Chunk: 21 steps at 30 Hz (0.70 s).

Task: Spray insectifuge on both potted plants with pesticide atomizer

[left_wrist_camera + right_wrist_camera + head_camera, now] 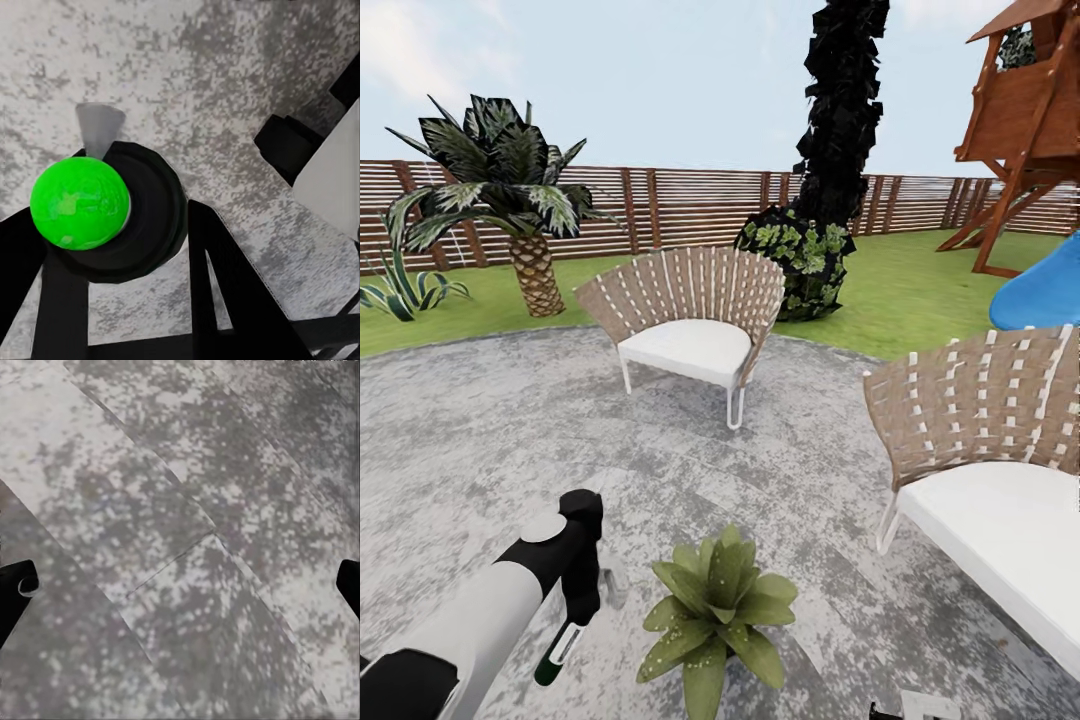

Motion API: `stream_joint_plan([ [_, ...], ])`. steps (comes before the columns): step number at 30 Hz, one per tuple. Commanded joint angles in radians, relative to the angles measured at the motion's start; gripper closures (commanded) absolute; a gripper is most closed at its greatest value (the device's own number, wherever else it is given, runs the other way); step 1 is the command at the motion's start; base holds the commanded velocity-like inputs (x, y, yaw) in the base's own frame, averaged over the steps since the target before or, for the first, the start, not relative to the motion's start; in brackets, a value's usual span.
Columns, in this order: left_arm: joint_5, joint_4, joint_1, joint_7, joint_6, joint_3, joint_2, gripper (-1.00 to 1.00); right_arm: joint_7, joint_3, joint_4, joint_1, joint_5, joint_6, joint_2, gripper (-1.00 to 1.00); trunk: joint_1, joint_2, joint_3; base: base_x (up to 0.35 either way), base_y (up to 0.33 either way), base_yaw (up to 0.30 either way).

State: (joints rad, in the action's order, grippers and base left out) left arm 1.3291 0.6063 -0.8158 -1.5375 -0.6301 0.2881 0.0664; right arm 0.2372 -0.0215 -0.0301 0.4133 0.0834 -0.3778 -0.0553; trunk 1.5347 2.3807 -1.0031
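- Patio of grey speckled stone spreads over the lower two thirds of the head view, with green lawn and a brown slat fence behind it.
- Tall dark tree rises at upper centre, with a leafy bush at its foot; a wooden play tower stands at upper right, with a blue slide below it.
- Palm stands at upper left on the lawn.
- Two woven chairs with white cushions sit on the patio: one at centre, one at right edge.
- Left arm reaches in from the lower left corner.
- Potted plant, a low green rosette, sits at bottom centre, just right of the left claw.
- Left claw points down and is clamped on the pesticide atomizer, at lower left of the head view; in the left wrist view the bottle's bright green end shows between the black fingers.
- Right claw stands spread wide over bare slabs, its fingertips at the frame's two edges.
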Motion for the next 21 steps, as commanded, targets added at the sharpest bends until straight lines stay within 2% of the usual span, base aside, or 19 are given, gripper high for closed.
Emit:
stream_joint_plan([
  [1,0.003,0.001,0.000,-0.007,-0.010,0.005,0.001,1.00,0.000,-0.003,0.001,0.001,0.009,-0.005,0.000,-1.00,0.000,0.000,-0.001,0.088,0.065,-0.078],
  [8,0.008,0.008,0.000,-0.007,-0.010,0.006,0.001,1.00,0.001,-0.003,0.000,0.001,0.009,-0.005,0.005,-1.00,0.000,0.000,0.000,0.017,0.013,-0.017],
  [13,0.010,0.012,-0.016,-0.012,-0.009,0.009,0.011,1.00,0.001,-0.003,0.000,0.001,0.010,-0.006,0.008,-1.00,0.000,0.000,0.000,0.000,0.000,-0.227],
  [14,0.012,0.012,-0.050,-0.020,-0.009,0.009,0.011,1.00,0.002,-0.003,-0.002,0.001,0.011,-0.006,0.008,-1.00,0.000,0.000,-0.001,0.000,0.000,-0.048],
  [17,0.014,0.012,-0.092,-0.023,-0.008,0.010,0.006,1.00,0.002,-0.001,-0.002,0.001,0.012,-0.005,0.007,-1.00,0.000,0.000,-0.003,0.000,0.000,-0.015],
  [20,0.012,0.001,-0.160,-0.025,-0.007,0.013,-0.001,1.00,0.002,0.001,-0.004,0.001,0.013,-0.005,0.006,-1.00,0.000,0.000,-0.008,0.000,0.000,-0.002],
  [21,0.013,0.000,-0.165,-0.026,-0.005,0.015,-0.003,1.00,0.002,0.001,-0.004,0.001,0.013,-0.005,0.006,-1.00,0.000,0.000,-0.009,0.000,0.000,0.000],
])
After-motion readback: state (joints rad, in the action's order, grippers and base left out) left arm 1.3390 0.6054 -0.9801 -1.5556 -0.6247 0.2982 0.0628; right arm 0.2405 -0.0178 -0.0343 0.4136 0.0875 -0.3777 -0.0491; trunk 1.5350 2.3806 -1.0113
